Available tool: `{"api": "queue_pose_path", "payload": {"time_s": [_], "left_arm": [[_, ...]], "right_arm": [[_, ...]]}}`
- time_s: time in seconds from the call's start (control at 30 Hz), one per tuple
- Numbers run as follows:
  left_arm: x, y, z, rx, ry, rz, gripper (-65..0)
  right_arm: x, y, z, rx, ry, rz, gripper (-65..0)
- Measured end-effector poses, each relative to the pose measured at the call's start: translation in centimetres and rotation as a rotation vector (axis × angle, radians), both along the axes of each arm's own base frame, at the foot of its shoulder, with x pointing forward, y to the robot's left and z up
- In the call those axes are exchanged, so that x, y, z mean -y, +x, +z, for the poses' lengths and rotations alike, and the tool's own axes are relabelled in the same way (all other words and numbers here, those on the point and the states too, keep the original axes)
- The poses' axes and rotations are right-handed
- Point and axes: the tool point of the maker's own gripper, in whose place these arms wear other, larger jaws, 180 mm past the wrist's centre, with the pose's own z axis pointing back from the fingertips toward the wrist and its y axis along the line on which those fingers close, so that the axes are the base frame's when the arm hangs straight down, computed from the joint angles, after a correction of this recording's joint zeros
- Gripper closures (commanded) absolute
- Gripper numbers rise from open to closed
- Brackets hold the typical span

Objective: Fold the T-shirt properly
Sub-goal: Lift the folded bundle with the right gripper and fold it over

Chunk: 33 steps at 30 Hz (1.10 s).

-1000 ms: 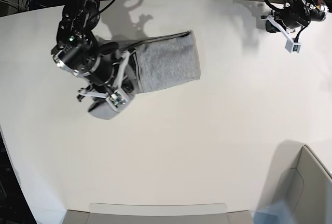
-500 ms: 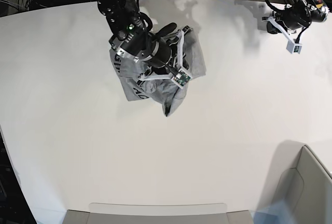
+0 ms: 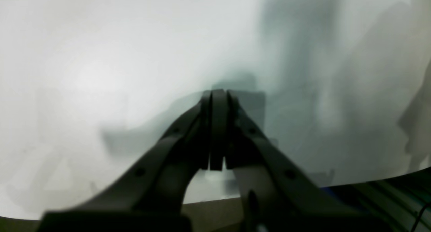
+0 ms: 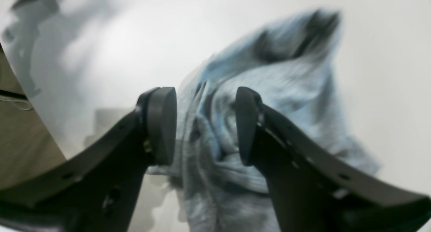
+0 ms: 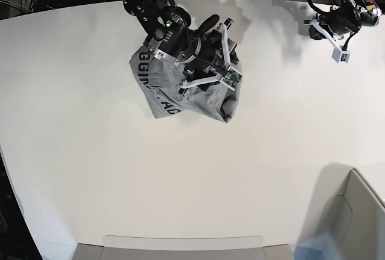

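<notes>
Letting go looked like the step in hand: the right hand (image 4: 205,127) hung just over the T-shirt (image 5: 180,85) with its two pads spread apart, and grey cloth sat in the gap between them. The wrist view did not show the pads (image 4: 161,124) pressing the cloth, so it seemed loose, not pinched. The T-shirt lay in a lumpy heap near the far edge of the table (image 5: 192,182), under the right arm. It was not flat and not neat. Some black letters showed on its left side in the base view. The left hand (image 3: 217,131) was closed tight on nothing, and it sat well apart from the T-shirt, over the far corner of the table. The fold did not look done. A good next move would likely be to lift the right hand clear, then find an edge or a corner of the T-shirt and smooth it out before folding again. Both hands may be needed for that. Much was hard to see. The right arm covered the middle of the T-shirt in the base view. The cloth in the right wrist view was blurry. The sleeves and the neck could not be made out, and only part of the lettering showed.
</notes>
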Motion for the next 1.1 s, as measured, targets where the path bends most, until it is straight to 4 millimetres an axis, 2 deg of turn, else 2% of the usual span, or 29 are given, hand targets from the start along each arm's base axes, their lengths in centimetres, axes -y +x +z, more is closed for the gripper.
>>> {"api": "queue_pose_path", "payload": {"time_s": [0.13, 0.23, 0.33, 0.43, 0.5, 0.6, 0.7, 0.77, 0.83, 1.0, 1.03, 1.1], "left_arm": [[0.0, 0.1, 0.0, 0.002, 0.001, 0.0, -0.3], [0.0, 0.1, 0.0, 0.001, 0.001, 0.0, -0.3], [0.0, 0.1, 0.0, 0.002, 0.001, 0.0, -0.3], [0.1, 0.1, 0.0, 0.0, 0.0, 0.001, -0.3], [0.1, 0.1, -0.1, 0.002, -0.002, 0.002, -0.3], [0.2, 0.1, -0.1, 0.003, -0.002, 0.003, -0.3], [0.2, 0.2, -0.1, 0.003, -0.003, 0.002, -0.3], [0.1, 0.2, -0.1, 0.006, -0.002, 0.003, -0.3], [0.2, 0.1, -0.1, 0.002, -0.003, 0.003, -0.3], [0.2, 0.2, -0.1, 0.004, -0.001, 0.004, -0.3], [0.2, 0.2, -0.1, 0.004, 0.0, 0.004, -0.3], [0.2, 0.2, -0.1, 0.004, -0.002, 0.003, -0.3]], "right_arm": [[-0.2, 0.3, 2.5, 0.068, 0.046, 0.012, -28.5], [1.2, 2.4, 4.1, 0.105, 0.079, -0.062, -26.6], [5.3, 6.0, 4.8, 0.145, 0.059, -0.207, -16.7], [9.8, 8.9, 5.5, 0.174, 0.043, -0.353, -2.3], [12.3, 10.4, 5.2, 0.171, 0.033, -0.437, 0.0], [14.0, 10.9, 2.7, 0.11, -0.043, -0.463, 0.0], [14.1, 10.0, -0.9, 0.009, -0.122, -0.43, 0.0], [12.7, 8.7, -2.4, -0.029, -0.147, -0.369, 0.0], [10.5, 6.9, -2.7, -0.04, -0.132, -0.3, 0.0], [5.6, 2.4, -0.6, 0.008, -0.079, -0.128, 0.0], [4.6, 1.4, -0.8, -0.001, -0.075, -0.085, 0.0], [4.2, -0.8, -2.2, -0.045, -0.155, -0.004, 0.0]]}}
